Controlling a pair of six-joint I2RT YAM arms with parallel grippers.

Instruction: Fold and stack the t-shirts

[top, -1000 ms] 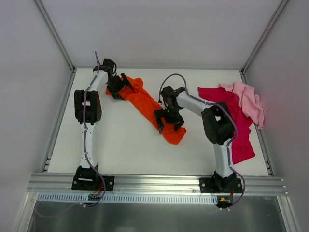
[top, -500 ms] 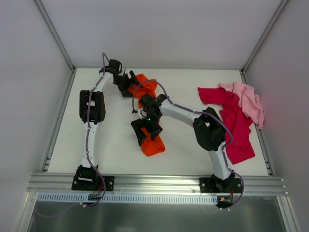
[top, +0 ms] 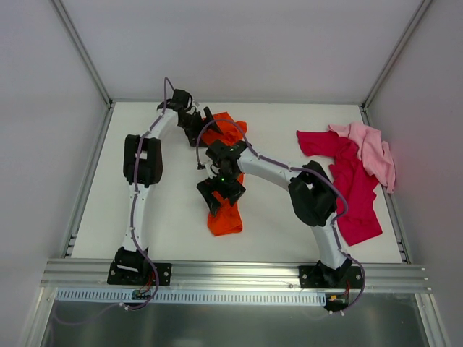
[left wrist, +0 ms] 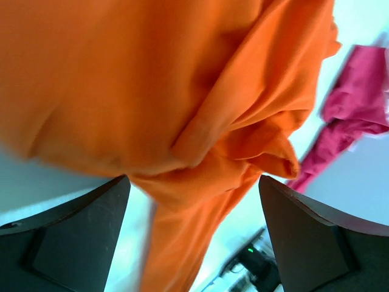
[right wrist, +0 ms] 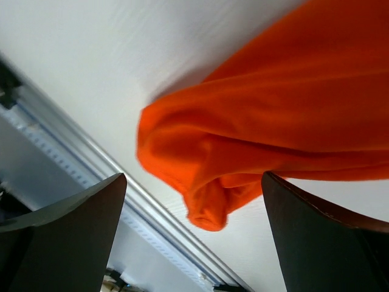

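Plainly, the orange shirt (top: 226, 218) was not yet flat enough to fold. It lay as a bunched, rope-like strip on the counter (top: 166, 210), left of middle, running from the far side toward the near rail (top: 231, 273). At its far end the left claw (top: 197, 124) hovered with its jaws wide apart. The left wrist view showed rumpled orange cloth hanging close to the lens, but nothing pinched between the jaws. Over the near end the right claw (top: 219, 194) was likewise released, and its wrist view showed the crumpled tip of the shirt lying on the counter just short of the rail. To do this step well, I judge each claw should take a single layer at an outer edge, not a wad. The two should then draw apart evenly until the body and sleeves spread out, keeping the cloth clear of the rail. Well to the right, the magenta-red shirt (top: 358, 195) sprawled unfolded, and the pink shirt (top: 370, 148) was heaped on its far right part. No bin, tray or basket was in view; all three shirts rested directly on the counter.
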